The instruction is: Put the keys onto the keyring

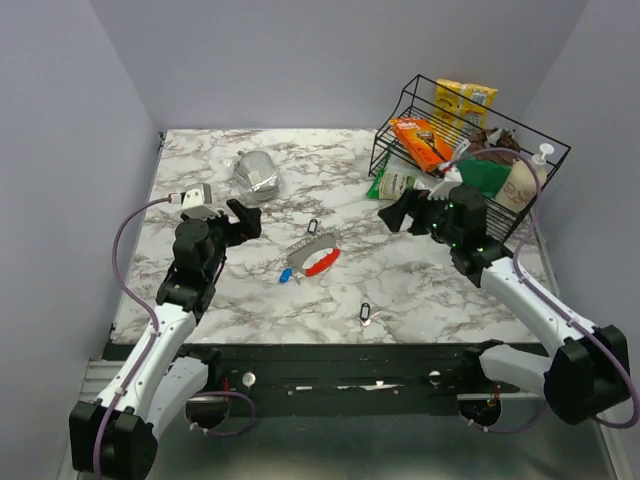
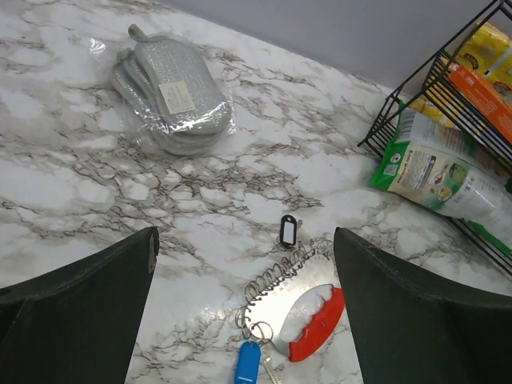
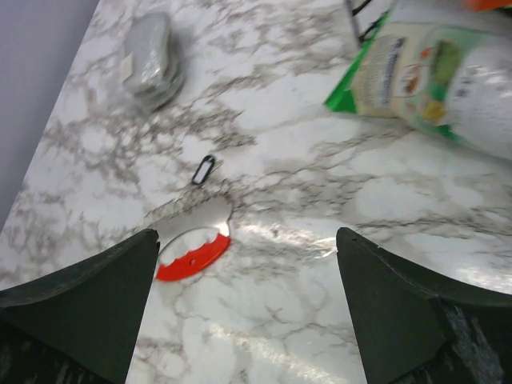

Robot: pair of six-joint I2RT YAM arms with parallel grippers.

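The keyring [image 1: 308, 255] lies mid-table: a silver plate with wire coils, a curved red tag [image 1: 322, 263] and a small blue tag [image 1: 285, 275]. One black key [image 1: 313, 226] lies just behind it. A second key [image 1: 365, 314] lies nearer the front edge. My left gripper [image 1: 245, 216] is open and empty, above the table left of the keyring. The left wrist view shows the key [image 2: 288, 230], red tag [image 2: 316, 326], blue tag [image 2: 248, 362] and ring [image 2: 261, 331] between its fingers [image 2: 244, 236]. My right gripper [image 1: 398, 212] is open and empty, right of the keyring. Its view [image 3: 246, 236] shows the red tag [image 3: 192, 254] and key [image 3: 204, 169].
A silver item in a clear bag [image 1: 257, 175] lies at the back left. A black wire basket [image 1: 530, 135] with snack packs and a bottle stands at the back right. A green bag [image 1: 395, 185] lies at its foot, close behind my right gripper.
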